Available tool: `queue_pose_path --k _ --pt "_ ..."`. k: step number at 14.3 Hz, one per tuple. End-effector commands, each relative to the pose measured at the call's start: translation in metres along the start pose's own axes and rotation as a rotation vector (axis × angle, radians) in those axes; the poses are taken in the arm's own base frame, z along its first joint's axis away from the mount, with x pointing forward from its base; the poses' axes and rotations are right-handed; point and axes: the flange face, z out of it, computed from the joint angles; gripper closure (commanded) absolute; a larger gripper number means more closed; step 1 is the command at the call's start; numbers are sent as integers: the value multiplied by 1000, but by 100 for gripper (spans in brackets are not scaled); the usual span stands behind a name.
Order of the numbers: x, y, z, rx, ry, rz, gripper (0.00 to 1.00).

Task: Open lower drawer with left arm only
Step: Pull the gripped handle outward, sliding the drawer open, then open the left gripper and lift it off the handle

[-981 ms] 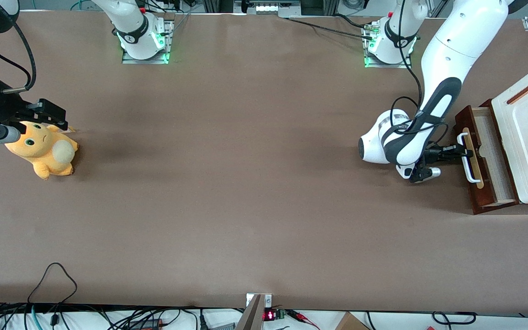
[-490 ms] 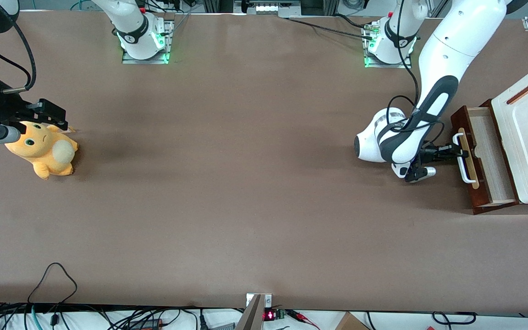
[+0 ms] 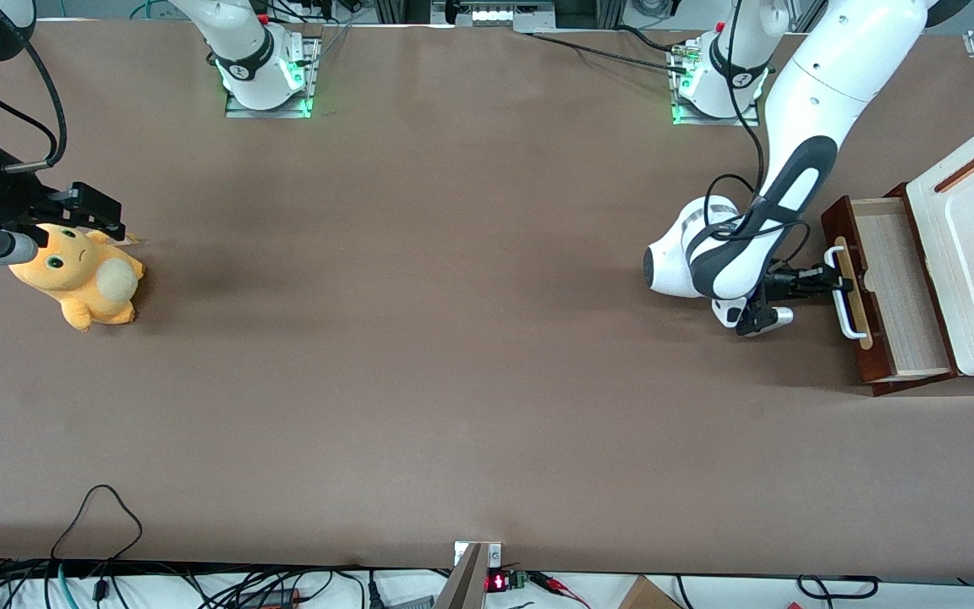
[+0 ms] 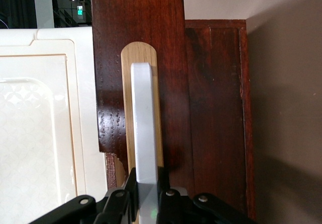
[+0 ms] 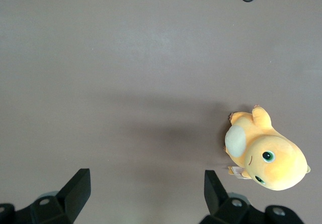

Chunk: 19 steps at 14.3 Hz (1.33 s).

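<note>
gripper: I see the left arm's small black gripper (image 3: 828, 280) w/ jaws clamped on the white bar handle (image 4: 144, 123)
drawer: dark reddish-brown wooden lower drawer (image 3: 886, 292) sits pulled partway out from under the white cabinet (image 3: 973, 262), working arm's end of table, pale wood inside showing

The gripper (image 3: 825, 280) sits at the white handle (image 3: 845, 292) of the lower drawer (image 3: 886, 292), its jaws clamped on the bar. In the wrist view the picture's edge cuts off the handle's near end (image 4: 145, 143). The white cabinet (image 3: 973, 262) covers the drawer's inner end and runs past the front picture's edge.
</note>
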Motion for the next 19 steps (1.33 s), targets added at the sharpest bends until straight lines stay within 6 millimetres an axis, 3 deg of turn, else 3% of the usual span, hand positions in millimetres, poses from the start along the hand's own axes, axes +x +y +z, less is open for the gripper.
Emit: queue_pose_path --k 1,2,3,4,5,7,10,15,19 --pt "18 -20 -53 -19 113 4 100" --pt "17 -19 -53 -20 111 8 94" --pt "16 -19 -51 -19 107 14 69" --pt "16 -19 -47 -17 102 15 18" --pt "17 -20 -44 -20 94 12 0" --pt "18 -28 -46 -45 68 -2 0" --pt "33 -72 -69 -190 -9 -93 0" --pt "65 -209 -112 -631 -98 -110 0" --pt "64 -302 -104 -952 -156 -80 0"
